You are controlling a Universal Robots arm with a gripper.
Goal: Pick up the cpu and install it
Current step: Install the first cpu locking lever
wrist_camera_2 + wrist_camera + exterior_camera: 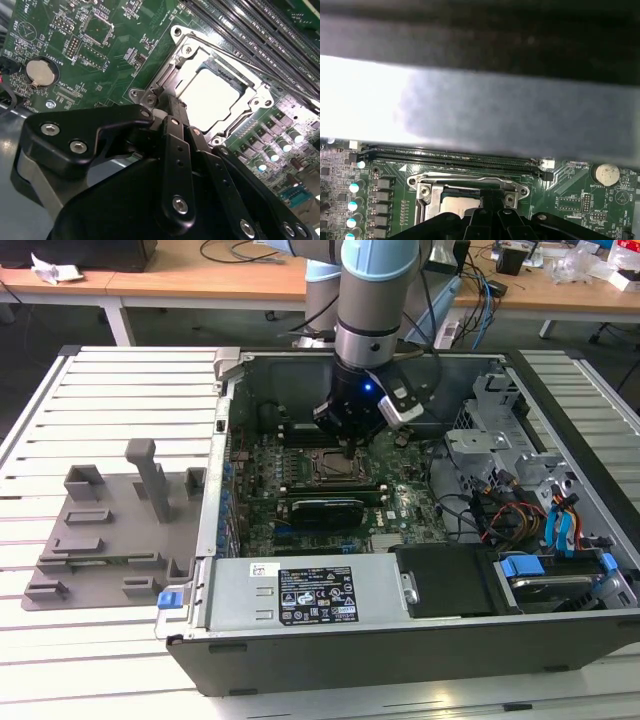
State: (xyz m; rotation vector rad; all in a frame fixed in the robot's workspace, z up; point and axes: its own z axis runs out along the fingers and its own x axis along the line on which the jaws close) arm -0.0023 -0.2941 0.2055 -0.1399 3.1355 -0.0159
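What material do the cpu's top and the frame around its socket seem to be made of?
The cpu top looks like bright brushed metal: flat, pale, strongly reflecting light. The socket frame seems bare stamped steel, silver with glinting edges and screws. The gripper hangs just above it.

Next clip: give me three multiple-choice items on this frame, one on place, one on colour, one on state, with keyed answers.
1. Where does the cpu lie?
A. On the grey fixture tray
B. In the motherboard socket
C. On the power supply

2. What colour is the motherboard?
A. Green
B. Red
C. White

3. How does the computer case stand?
A. Closed
B. Open, with its insides exposed
C. Upside down

Key: 1 B, the silver chip sits inside the metal socket frame in both wrist views. 2 A, the board is green in all views. 3 B, the exterior view shows the gripper reaching inside the open case.
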